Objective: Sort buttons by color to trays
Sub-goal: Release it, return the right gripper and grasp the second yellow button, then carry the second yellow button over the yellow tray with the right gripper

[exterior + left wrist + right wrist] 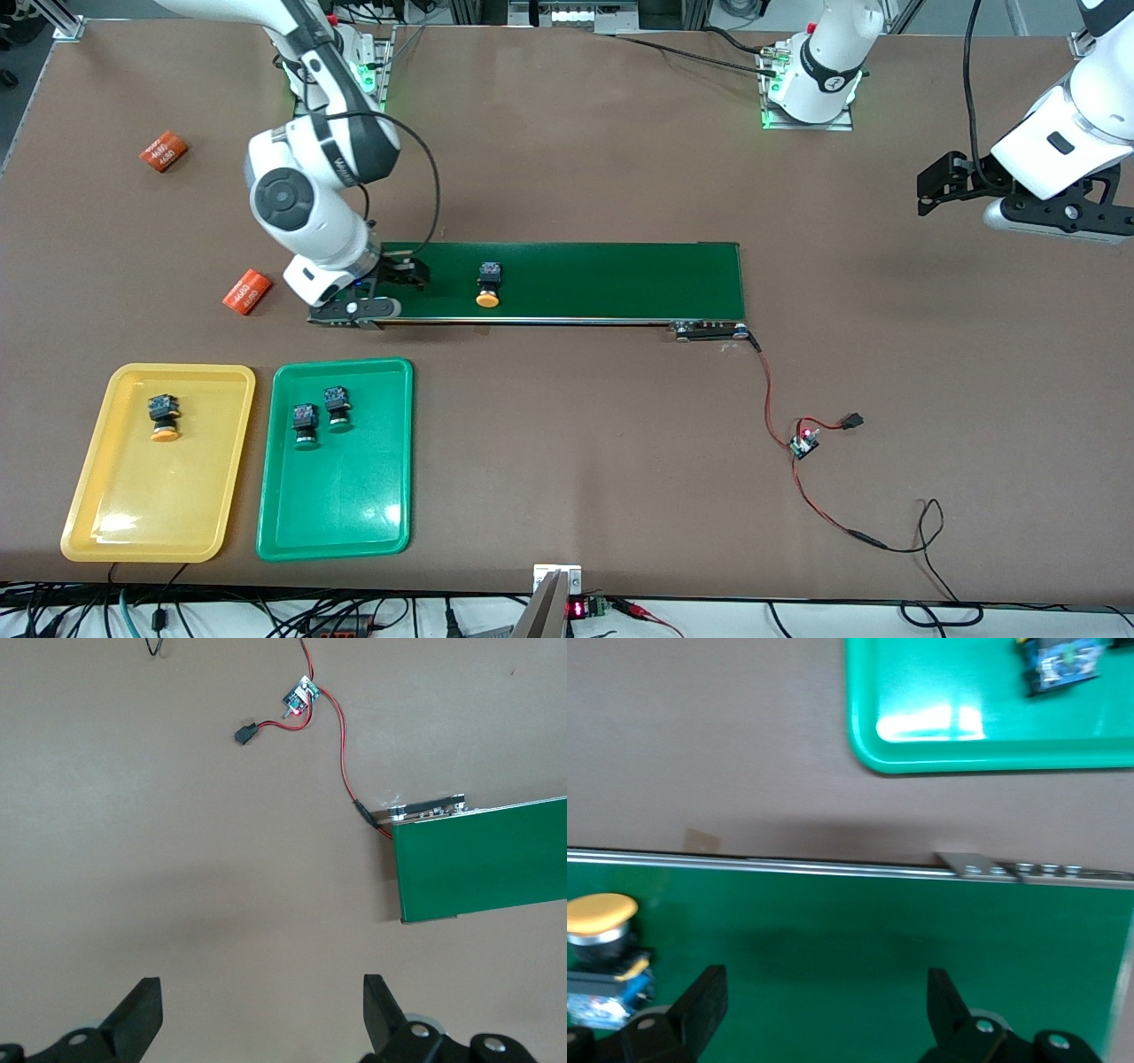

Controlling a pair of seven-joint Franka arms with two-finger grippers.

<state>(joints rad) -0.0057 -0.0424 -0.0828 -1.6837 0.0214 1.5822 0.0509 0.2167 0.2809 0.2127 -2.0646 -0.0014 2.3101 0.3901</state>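
Three buttons are sorted, so the last yellow button on the belt is in hand: the right pincer, released over the belt's end, must close on it for the yellow tray, while the left pincer waits released

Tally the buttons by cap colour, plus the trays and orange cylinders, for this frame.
Green-capped buttons: 2, both in the green tray
Yellow-orange-capped buttons: 2, one on the conveyor belt, one in the yellow tray
Trays: 2
Orange cylinders: 2
Total: 8
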